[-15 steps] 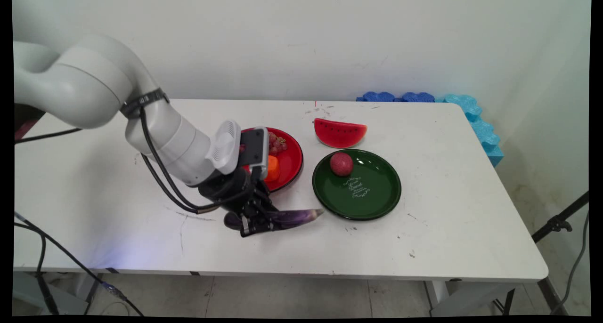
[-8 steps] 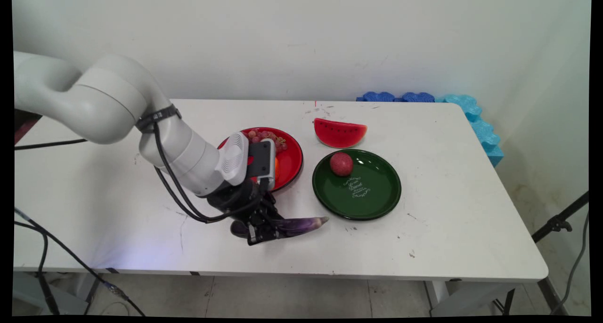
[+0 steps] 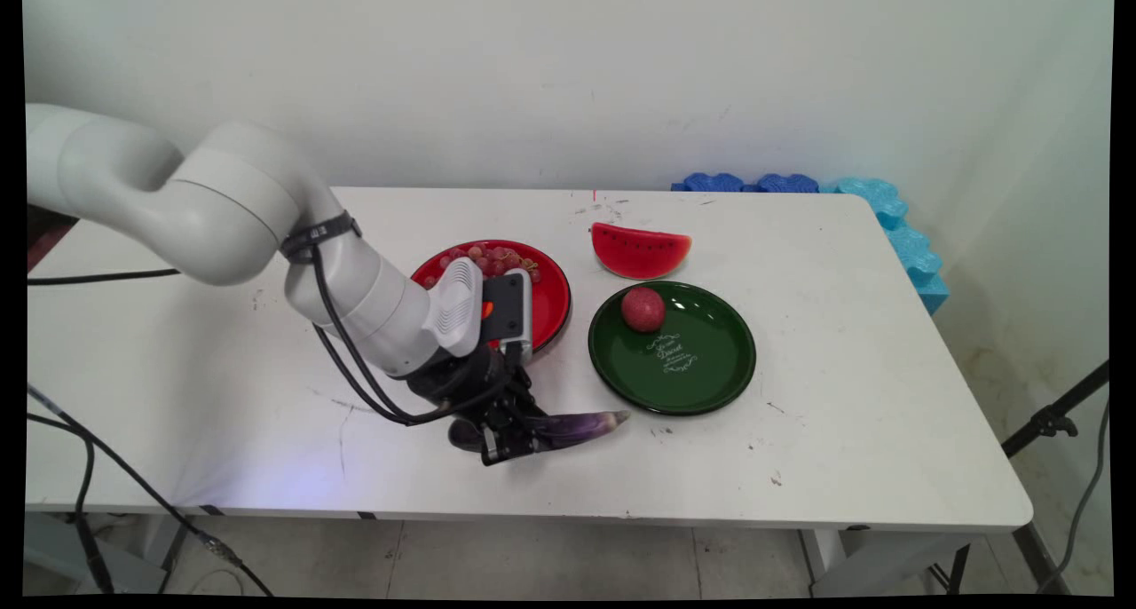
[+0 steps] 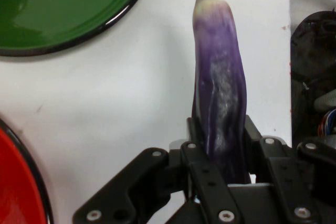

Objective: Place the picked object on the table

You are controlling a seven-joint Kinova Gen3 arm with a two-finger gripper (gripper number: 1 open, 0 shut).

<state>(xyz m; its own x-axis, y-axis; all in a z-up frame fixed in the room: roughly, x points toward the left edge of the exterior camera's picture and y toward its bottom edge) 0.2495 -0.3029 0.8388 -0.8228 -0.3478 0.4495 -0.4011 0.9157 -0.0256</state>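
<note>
Eggplant (image 3: 581, 425) clamped between the fingers of the hand (image 3: 510, 442), low over the surface (image 3: 843, 414), shifted slightly toward the green plate (image 3: 701, 374) since a second ago. Tip now just short of that plate's rim; red plate (image 3: 552, 298) behind the hand.

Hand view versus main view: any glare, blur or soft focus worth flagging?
Hand view: eggplant sharp in the pincer, pale sheen along its skin; bright reflections on the green plate rim; linkage at the bottom slightly soft. Main view: evenly lit, small highlights on the green plate, soft shadow under the arm.
</note>
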